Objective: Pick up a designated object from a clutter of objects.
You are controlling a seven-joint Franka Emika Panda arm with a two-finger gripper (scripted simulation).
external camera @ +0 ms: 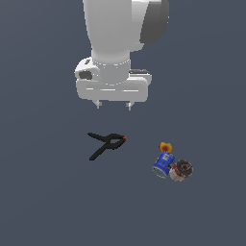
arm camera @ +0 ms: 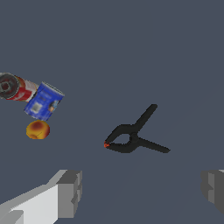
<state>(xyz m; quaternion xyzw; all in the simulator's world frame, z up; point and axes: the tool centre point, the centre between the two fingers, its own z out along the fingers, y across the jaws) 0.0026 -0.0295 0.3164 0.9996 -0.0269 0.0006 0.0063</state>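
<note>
Gripper [arm camera: 140, 192] fingers spread wide and empty, hanging above the black clamp [arm camera: 133, 135], well apart from the target. Red-and-white can [external camera: 181, 170] stands upright touching the blue can [external camera: 163, 163], with a small orange item [external camera: 166, 146] just beside. Risk: a finger may strike the blue can, rolling the target away.

My gripper [external camera: 113, 105] hangs above the black spring clamp with a red tip [external camera: 105, 143]. Well apart, toward the exterior view's right, the blue cylindrical can [external camera: 163, 164] lies touching the red-and-white tin can with metal ends [external camera: 181, 170], the small round orange-yellow item [external camera: 166, 146] just beside the blue can.
</note>
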